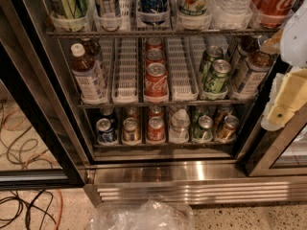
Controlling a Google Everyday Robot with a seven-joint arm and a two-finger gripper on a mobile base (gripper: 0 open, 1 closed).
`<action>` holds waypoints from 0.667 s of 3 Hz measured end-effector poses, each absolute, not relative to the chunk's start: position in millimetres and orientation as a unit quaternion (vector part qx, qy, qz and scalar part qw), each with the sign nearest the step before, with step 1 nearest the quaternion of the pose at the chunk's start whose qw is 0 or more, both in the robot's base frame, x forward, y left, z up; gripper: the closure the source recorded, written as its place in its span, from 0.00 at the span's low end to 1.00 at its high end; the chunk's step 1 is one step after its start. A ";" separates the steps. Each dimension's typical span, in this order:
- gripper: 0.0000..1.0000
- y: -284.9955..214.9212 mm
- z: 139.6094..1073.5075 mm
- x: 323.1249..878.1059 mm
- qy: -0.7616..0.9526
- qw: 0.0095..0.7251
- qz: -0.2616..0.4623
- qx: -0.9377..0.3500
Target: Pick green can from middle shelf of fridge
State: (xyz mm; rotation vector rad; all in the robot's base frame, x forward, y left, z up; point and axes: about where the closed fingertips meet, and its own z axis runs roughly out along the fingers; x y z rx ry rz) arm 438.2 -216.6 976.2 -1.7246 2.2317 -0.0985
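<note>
**Fridge [192, 174]:** door open, three racks exposed.

**Middle shelf [125, 75], left to right:**
- White-capped brown bottles [88, 73]. The label text is too small to read.
- A bare white lane.
- A file of red cans [156, 80], the front one plainly marked "Coca-Cola".
- Another bare lane.
- The green can [217, 75], at the front of its lane with a second one alike just behind it. Its pale lettering cannot be read.
- More brown bottles [249, 71], just beside the green can on its right.

**Rack above, far right:** a large red can [276, 1] also shows Coca-Cola script.

**Pincer [283, 107]:** at the right edge of view, outside the racks, about level with the middle shelf and near the right-hand bottles. It is wide open.

**Recommendation:**
- Take the front green can, not the rear one.
- Bring the pincer in from the front, in line with the lane, and close on the can body at mid-height.
- Use the bare lane on the can's left for clearance, and keep off the bottles on its right.
- Lift the can clear of the lane's front lip before you draw it out.
</note>
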 end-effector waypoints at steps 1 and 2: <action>0.00 -216.6 976.2 438.2 0.781 0.159 -0.034 -0.603; 0.00 -195.4 969.0 442.5 0.785 0.196 0.002 -0.587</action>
